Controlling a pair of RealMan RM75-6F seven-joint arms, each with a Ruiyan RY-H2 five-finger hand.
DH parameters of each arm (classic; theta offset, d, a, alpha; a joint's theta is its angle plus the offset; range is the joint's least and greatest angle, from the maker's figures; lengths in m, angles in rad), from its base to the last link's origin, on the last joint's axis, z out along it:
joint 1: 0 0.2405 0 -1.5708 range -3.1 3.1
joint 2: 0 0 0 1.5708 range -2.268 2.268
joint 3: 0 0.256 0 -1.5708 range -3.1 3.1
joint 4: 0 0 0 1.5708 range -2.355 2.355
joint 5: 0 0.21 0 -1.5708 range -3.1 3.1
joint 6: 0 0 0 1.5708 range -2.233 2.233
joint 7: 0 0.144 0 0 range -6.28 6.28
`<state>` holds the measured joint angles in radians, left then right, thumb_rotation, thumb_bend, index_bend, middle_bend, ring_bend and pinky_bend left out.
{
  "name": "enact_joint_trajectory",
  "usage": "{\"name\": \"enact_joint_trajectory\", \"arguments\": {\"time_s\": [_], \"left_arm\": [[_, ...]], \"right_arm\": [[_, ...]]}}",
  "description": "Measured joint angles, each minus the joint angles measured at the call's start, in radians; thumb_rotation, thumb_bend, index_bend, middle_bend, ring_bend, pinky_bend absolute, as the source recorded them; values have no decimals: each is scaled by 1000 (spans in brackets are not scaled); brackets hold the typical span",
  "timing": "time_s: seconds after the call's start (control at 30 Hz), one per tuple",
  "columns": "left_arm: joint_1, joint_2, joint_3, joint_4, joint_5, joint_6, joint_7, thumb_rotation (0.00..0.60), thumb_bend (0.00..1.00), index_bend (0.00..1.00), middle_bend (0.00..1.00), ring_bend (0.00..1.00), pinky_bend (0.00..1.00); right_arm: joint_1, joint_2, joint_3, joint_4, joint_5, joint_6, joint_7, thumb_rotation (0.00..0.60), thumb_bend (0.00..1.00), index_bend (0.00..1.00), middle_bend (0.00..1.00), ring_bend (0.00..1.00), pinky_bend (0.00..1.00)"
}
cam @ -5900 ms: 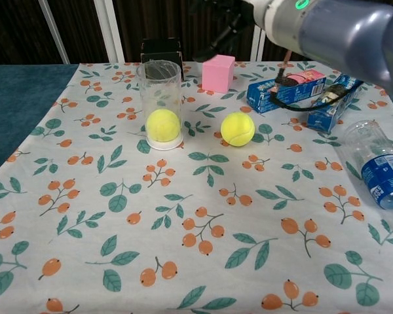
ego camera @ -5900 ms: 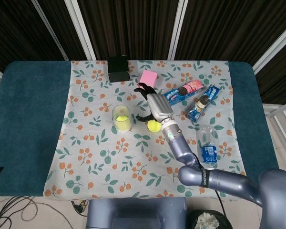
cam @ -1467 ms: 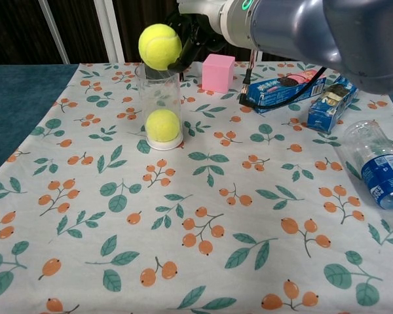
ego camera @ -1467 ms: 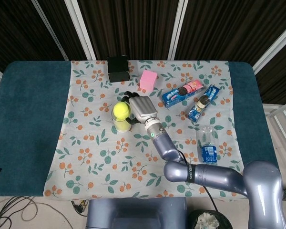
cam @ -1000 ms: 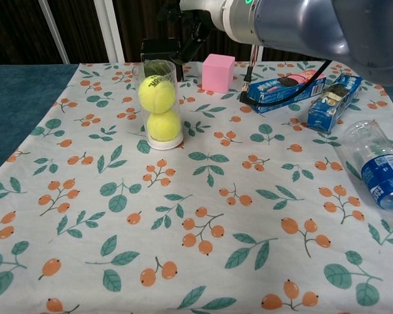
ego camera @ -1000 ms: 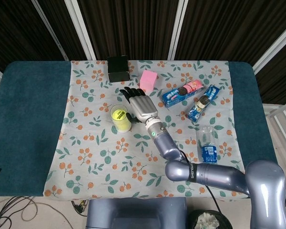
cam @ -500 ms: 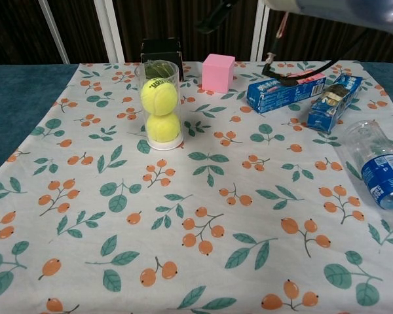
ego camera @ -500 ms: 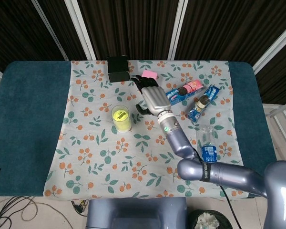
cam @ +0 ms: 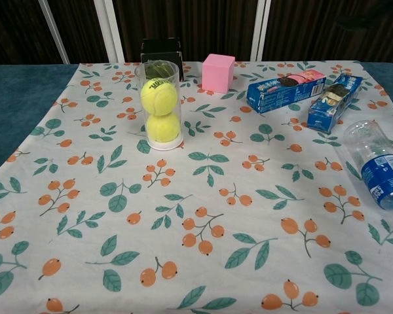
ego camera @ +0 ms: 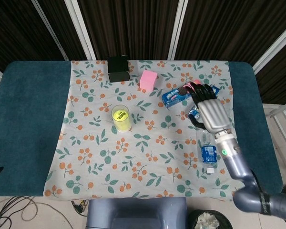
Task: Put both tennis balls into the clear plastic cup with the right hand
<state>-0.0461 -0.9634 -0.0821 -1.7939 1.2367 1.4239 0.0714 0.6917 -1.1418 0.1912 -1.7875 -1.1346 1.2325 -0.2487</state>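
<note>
On the floral cloth (cam: 203,196) covering a teal table (ego camera: 28,119), the clear plastic cup (cam: 160,104) stands upright with both tennis balls inside it, the upper tennis ball (cam: 158,95) resting directly on the lower tennis ball (cam: 162,126). The head view shows the cup left of centre on the cloth, the top ball filling its mouth (ego camera: 120,114).

Behind the cup, near the cloth's far edge, sits a black box (cam: 161,49), and just to its right a pink cube (cam: 219,72). Further right lie two blue snack boxes: one with a pink end (cam: 285,91), angled across the cloth, and a second blue box (cam: 333,102) close beside it. A plastic water bottle (cam: 379,171) with a blue label lies on its side near the right edge of the cloth.

The robot's right hand (ego camera: 209,107) hangs above the right side of the table, well apart from the cup, its dark fingers (ego camera: 198,89) apart and extended, holding nothing. From the head camera it overlaps the second blue box and sits just above the bottle (ego camera: 208,148), with the grey forearm running down toward the lower right corner. The chest view catches only a dark bit of the hand at its top right edge. Of the left hand, only a dark fingertip appears at the head view's left edge.
</note>
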Motion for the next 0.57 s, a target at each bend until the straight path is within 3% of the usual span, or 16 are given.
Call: {"name": "enact_joint_trajectory", "arguments": {"time_s": [0.13,0.23,0.37,0.57], "left_arm": [[0,-17,-4,21,13,17,-1,600,33,86,0,0,49],[-1,-30,-8,39,22,25,-4,600,33,86,0,0,49],[-4,-41,-9,59,36,27,-17,600,32,86,0,0,48],[-10,-53,-8,84,44,19,-22,600,32,86,0,0,48]], "right_arm": [[-145,58,-127,-5,-147,129,22,600,410,51,0,26,36],[-222,78,-192,14,-224,198,24,600,410,51,0,26,36],[-303,85,-241,57,-282,274,25,600,410,51,0,26,36],[-398,79,-269,128,-331,375,26,600,410,51,0,26,36]]}}
